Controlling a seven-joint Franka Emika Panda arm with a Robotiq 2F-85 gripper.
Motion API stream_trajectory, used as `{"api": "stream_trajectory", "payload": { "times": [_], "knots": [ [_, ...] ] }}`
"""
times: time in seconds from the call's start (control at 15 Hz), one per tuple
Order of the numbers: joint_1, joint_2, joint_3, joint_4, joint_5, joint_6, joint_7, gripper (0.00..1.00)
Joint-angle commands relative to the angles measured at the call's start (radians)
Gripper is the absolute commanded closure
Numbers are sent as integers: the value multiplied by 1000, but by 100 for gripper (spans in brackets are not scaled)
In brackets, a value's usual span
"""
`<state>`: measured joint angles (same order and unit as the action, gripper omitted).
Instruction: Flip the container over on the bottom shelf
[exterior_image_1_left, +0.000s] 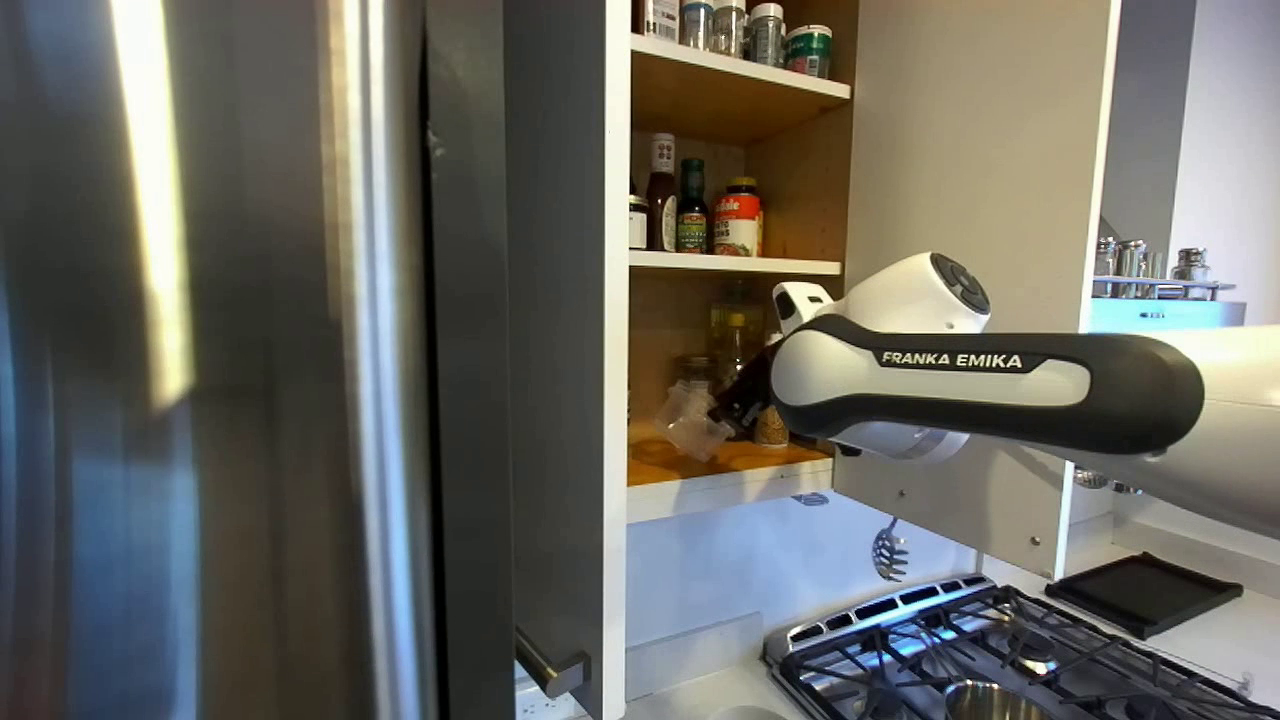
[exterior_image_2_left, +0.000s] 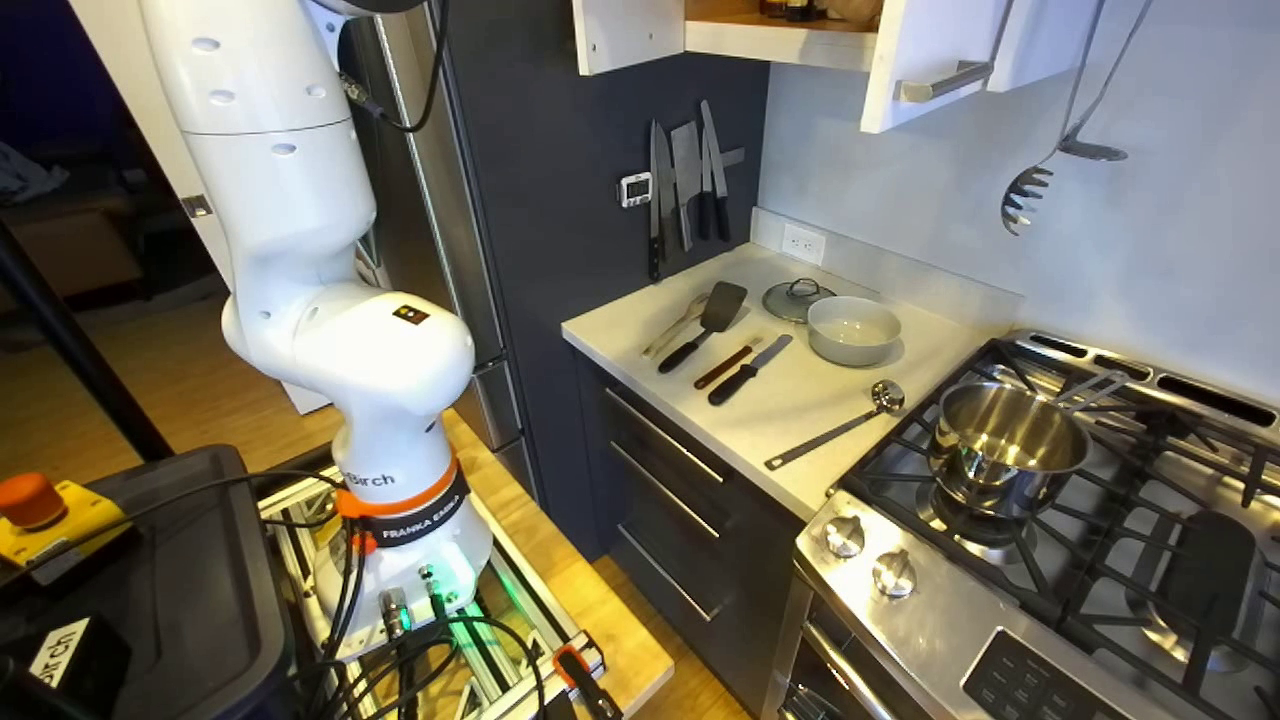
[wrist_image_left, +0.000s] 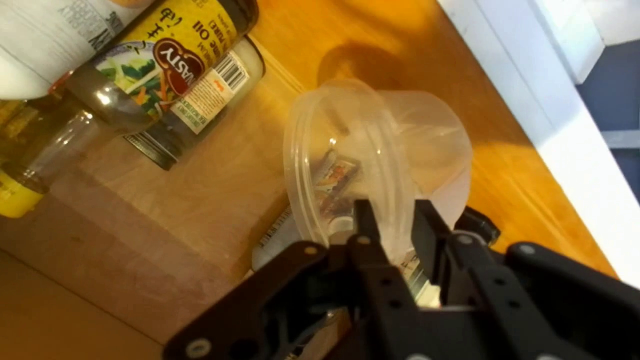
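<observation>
Things crowd the container (wrist_image_left: 376, 150): in the wrist view, to its left, one white bottle (wrist_image_left: 55, 45), one oil bottle (wrist_image_left: 170, 65), one jar (wrist_image_left: 207, 100) and one yellow cap (wrist_image_left: 18, 196); at its lower right — partly hidden — one black cap (wrist_image_left: 477, 226). Above it run two higher shelves (exterior_image_1_left: 735, 265). The claw (wrist_image_left: 394, 206) pinches the container's edge, its fingers a narrow gap apart. The container is tilted, the bottom shelf (exterior_image_1_left: 720, 491) under it — whether they touch I cannot tell.

stove (exterior_image_2_left: 1075, 565) common to both exterior views
</observation>
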<state>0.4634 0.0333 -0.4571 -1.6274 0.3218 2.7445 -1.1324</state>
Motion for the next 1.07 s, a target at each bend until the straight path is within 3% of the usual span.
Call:
{"api": "stream_trajectory", "payload": {
  "times": [0.0, 0.53, 0.6, 0.67, 0.73, 0.8, 0.87, 1.0],
  "knots": [
    [-3, -7, -9, -1, -135, -35, -70, 94],
    [-6, -5, -16, -7, -378, -38, -246, 94],
    [-183, -8, 164, -8, -424, -41, -256, 94],
    [-205, -8, 185, -8, -453, -45, -281, 92],
    [-245, -8, 226, -10, -479, -47, -307, 69],
    [-280, -9, 262, -11, -492, -42, -326, 51],
    [-309, -9, 291, -12, -494, -34, -343, 50],
    [-353, -10, 334, -8, -489, -28, -355, 35]
  ]
}}
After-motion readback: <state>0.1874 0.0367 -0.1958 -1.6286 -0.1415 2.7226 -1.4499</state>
